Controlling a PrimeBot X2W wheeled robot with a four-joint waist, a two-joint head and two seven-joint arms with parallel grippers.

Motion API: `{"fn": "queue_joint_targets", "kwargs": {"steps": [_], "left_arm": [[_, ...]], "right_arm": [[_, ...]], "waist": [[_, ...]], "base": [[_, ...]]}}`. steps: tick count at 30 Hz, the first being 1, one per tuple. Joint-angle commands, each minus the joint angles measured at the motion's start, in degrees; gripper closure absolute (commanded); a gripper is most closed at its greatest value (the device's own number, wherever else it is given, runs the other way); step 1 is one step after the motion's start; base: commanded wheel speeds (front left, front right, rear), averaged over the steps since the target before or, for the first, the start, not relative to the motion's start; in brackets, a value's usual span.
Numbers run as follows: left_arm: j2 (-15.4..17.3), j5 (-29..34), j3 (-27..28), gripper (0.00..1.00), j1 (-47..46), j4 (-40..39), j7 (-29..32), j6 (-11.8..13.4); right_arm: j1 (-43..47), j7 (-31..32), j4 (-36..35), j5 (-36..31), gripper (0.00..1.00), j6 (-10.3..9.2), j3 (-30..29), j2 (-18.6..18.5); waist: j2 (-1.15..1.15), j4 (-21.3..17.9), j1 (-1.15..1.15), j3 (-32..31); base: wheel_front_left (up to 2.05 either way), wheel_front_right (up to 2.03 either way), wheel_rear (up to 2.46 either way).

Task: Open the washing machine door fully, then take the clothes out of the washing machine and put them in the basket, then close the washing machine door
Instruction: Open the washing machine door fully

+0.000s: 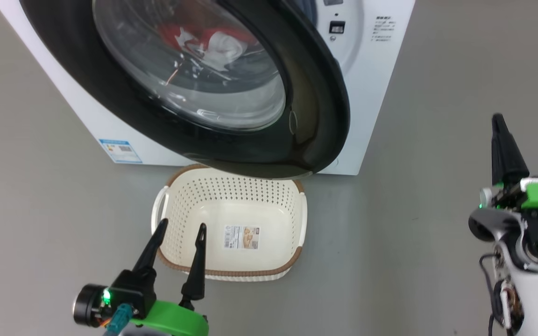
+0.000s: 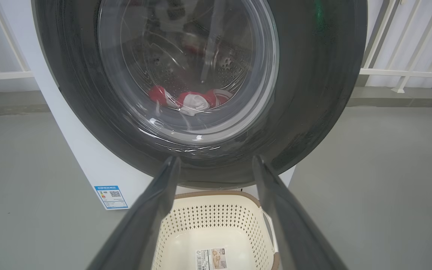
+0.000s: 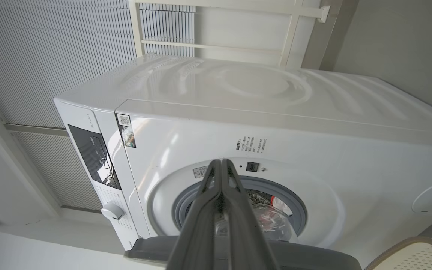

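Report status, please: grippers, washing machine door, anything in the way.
Left gripper open, empty; right gripper shut, empty. Washing machine door partly open, clothes inside. Door overhangs far rim of basket.

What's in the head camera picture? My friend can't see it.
A washing machine with its door partly open, red and white clothes behind the glass. A cream basket sits on the floor below. The open left hand is near it, the shut right hand far right.

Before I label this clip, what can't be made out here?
Clothes: left wrist view, blurred behind the door glass; garment count unclear.
Basket: right wrist view, cut off at the corner.
Basket label: head view, print too small.
Drum: right wrist view, partly behind the right gripper.
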Motion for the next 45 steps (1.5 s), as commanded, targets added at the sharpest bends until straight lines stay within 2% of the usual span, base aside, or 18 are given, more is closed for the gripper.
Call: {"fn": "queue_joint_targets", "kwargs": {"steps": [1,6,14,21,32,45], "left_arm": [[0.62,-0.54,1.48,0.00,-2.16,-1.84,-0.69,0.25],[0.62,-0.77,1.11,0.00,-3.24,-2.14,-0.69,0.26],[0.62,-0.90,0.11,0.00,-4.77,-2.07,-0.69,0.20],[0.62,-1.35,-0.90,0.00,-5.51,-1.85,-0.69,0.40],[0.62,-2.12,-2.01,0.00,-5.81,-1.58,-0.69,0.88],[0.62,-2.20,-1.97,0.00,-5.54,-1.19,-0.69,1.22]], "right_arm": [[-3.80,2.37,0.50,2.34,1.00,0.05,0.70,-0.77],[-10.06,7.49,7.77,5.14,1.00,0.05,1.89,-1.70],[-19.70,13.56,18.76,4.42,1.00,0.05,6.86,-1.54],[-26.03,17.90,25.13,4.64,1.00,0.05,10.44,-0.70],[-29.91,23.84,29.37,7.62,1.00,0.05,13.84,-0.18],[-27.80,29.50,29.00,11.44,1.00,0.05,17.48,-0.15]], "waist": [[0.00,0.85,0.00,1.15],[0.00,1.66,0.00,2.58],[0.00,3.18,0.00,4.29],[0.00,4.39,0.00,5.02],[0.00,5.70,0.00,5.20],[0.00,5.41,0.00,4.29]], "base": [[0.00,0.00,0.00],[0.00,0.00,0.00],[0.00,0.00,0.00],[0.00,0.00,0.00],[0.00,0.00,0.00],[0.00,0.00,0.00]]}}
